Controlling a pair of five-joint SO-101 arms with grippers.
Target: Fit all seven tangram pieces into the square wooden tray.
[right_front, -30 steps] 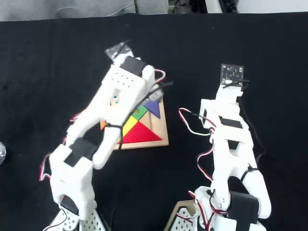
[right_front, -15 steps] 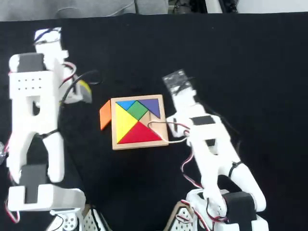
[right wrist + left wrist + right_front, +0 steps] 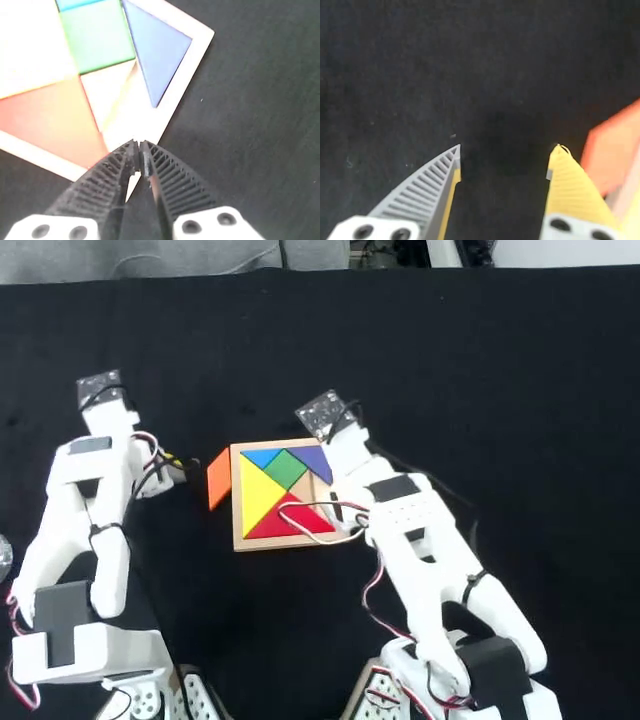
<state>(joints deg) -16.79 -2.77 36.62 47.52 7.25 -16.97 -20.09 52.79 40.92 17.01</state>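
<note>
The square wooden tray (image 3: 290,543) lies mid-table with blue, green (image 3: 288,468), purple (image 3: 316,460), yellow and red (image 3: 290,518) pieces in it. A bare wooden slot (image 3: 116,95) shows near its right rim. An orange piece (image 3: 218,478) lies on the cloth against the tray's left rim. My left gripper (image 3: 183,470) sits just left of that piece, open and empty; in its own view the gripper (image 3: 507,150) has the orange piece (image 3: 615,147) beside one finger. My right gripper (image 3: 139,145) is shut with nothing in it, hanging over the tray's right rim (image 3: 328,480).
Black cloth (image 3: 500,390) covers the table, with free room to the right and behind the tray. Red and white cables (image 3: 340,515) from the right arm hang across the tray's lower right corner. A small shiny object (image 3: 4,556) sits at the far left edge.
The left arm has left the tray and come down beside the orange piece. The right arm has swung left from the open cloth onto the tray's right rim.
</note>
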